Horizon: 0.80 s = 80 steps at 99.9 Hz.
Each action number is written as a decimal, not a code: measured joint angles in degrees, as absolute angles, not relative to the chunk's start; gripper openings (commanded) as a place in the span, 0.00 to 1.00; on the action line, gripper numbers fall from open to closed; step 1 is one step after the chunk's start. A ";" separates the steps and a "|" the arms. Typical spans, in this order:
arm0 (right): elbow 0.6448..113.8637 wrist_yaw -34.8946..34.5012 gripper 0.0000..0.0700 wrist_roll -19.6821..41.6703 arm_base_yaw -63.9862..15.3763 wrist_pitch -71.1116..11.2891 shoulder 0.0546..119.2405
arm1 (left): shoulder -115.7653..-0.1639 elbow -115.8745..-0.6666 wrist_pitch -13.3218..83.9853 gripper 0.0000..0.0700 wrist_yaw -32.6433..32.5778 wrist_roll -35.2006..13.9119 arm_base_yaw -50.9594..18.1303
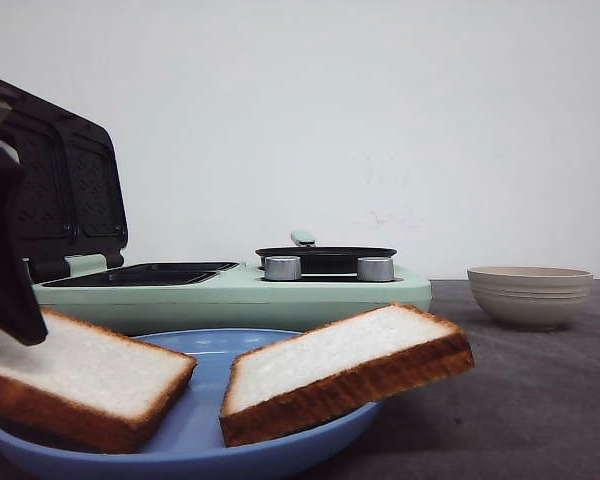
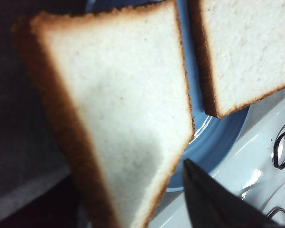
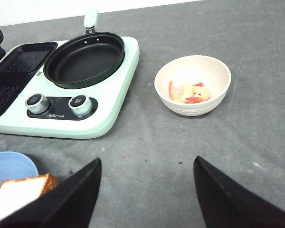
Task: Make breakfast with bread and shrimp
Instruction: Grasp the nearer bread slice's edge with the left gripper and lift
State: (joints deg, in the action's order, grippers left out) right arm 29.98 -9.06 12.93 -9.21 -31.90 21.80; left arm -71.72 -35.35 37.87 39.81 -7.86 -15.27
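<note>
While the left gripper (image 1: 5, 262) closes on one bread slice (image 1: 75, 375) at the plate's (image 1: 205, 440) left edge, the right gripper (image 3: 145, 190) hangs wide open, empty; next comes carrying it to the grill tray (image 1: 145, 273).

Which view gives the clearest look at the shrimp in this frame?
The right wrist view: it looks down into the cream bowl, where the orange-pink shrimp lies on the bottom. The front view shows only the bowl's side, its wall hiding the contents. The left wrist view shows bread and the blue plate, not the bowl.
</note>
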 measured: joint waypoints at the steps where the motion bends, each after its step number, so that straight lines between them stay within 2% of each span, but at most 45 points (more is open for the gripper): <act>1: 29.98 -9.06 0.55 12.93 -9.21 -31.90 21.80 | -71.72 -35.35 37.87 0.18 39.81 -7.86 -15.27; 11: 29.98 -9.06 0.55 12.93 -9.21 -31.90 21.80 | -71.72 -35.35 37.89 0.00 39.81 -7.86 -15.29; 56: 29.98 -9.06 0.55 12.93 -9.21 -31.90 21.80 | -71.44 -35.42 37.98 0.00 40.47 -7.86 -15.27; 80: 29.98 -9.06 0.55 12.93 -9.23 -31.90 21.80 | -66.63 -35.42 38.30 0.00 40.32 -7.97 -15.27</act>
